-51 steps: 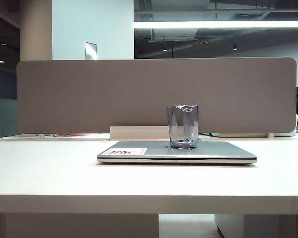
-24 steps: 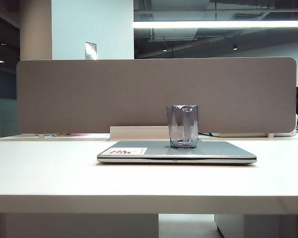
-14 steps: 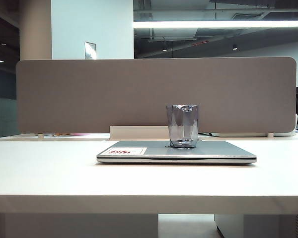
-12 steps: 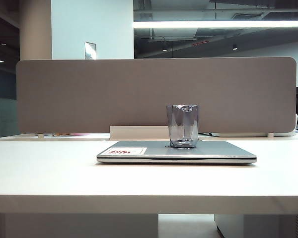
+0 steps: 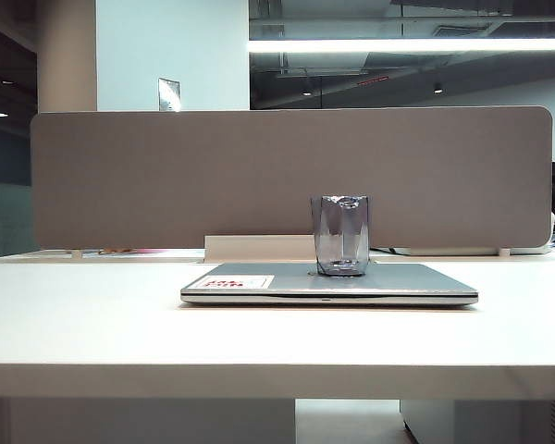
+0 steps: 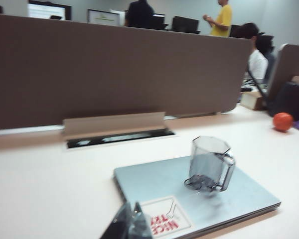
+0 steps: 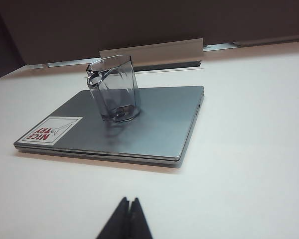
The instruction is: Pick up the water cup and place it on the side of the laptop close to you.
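Observation:
The clear grey-tinted water cup (image 5: 341, 236) stands upright on the lid of the closed silver laptop (image 5: 407, 282), toward its far edge. The left wrist view shows the cup (image 6: 208, 163) with its angular handle on the laptop (image 6: 154, 179). My left gripper (image 6: 133, 203) hovers shut high above the table, short of the laptop with its white sticker with red print (image 6: 164, 222). My right gripper (image 7: 130, 198) is shut and empty above the bare table, short of the laptop (image 7: 159, 124) and the cup (image 7: 114, 89). Neither arm appears in the exterior view.
A brown desk divider (image 5: 287, 176) runs behind the laptop, with a cable slot (image 6: 119, 137) at its foot. An orange ball (image 6: 283, 121) lies far off on the table. People sit and stand beyond the divider.

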Motion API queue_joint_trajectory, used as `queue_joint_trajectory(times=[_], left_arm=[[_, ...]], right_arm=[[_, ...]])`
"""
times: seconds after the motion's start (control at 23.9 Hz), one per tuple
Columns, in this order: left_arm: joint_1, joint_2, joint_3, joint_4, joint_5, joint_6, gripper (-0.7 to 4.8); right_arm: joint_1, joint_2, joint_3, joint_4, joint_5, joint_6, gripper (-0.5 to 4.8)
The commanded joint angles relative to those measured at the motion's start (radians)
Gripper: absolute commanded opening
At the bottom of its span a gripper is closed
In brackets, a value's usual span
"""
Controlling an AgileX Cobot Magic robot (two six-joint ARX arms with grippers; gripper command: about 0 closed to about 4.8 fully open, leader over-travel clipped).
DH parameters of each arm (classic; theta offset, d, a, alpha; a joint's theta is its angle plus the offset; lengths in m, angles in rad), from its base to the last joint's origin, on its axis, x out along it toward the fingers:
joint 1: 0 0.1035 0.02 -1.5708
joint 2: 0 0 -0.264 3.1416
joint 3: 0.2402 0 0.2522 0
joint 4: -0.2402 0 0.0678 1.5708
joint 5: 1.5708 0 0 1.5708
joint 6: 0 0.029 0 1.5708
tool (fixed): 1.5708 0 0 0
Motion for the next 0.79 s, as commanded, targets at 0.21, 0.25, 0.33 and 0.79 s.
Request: queue_joint_trajectory(times=[0.21,0.25,0.33,0.79], left_arm=[[-0.161,0.287,0.058,0.191,-0.014,0.005,-0.04],[-0.192,0.332,0.068,0.210,-0.032,0.005,-0.04],[-0.248,0.408,0.083,0.246,-0.076,0.004,-0.04],[-0.500,0.896,0.220,0.531,-0.266,0.004,-0.04]], right_arm=[[0.000,-0.002,-0.003,0.014,-0.002,0.002,-0.06],[0.000,-0.002,-0.003,0.014,-0.002,0.002,-0.05],[0.000,-0.002,-0.003,0.013,-0.002,0.002,-0.05],[0.001,-0.001,-0.003,0.003,0.002,0.002,-0.05]])
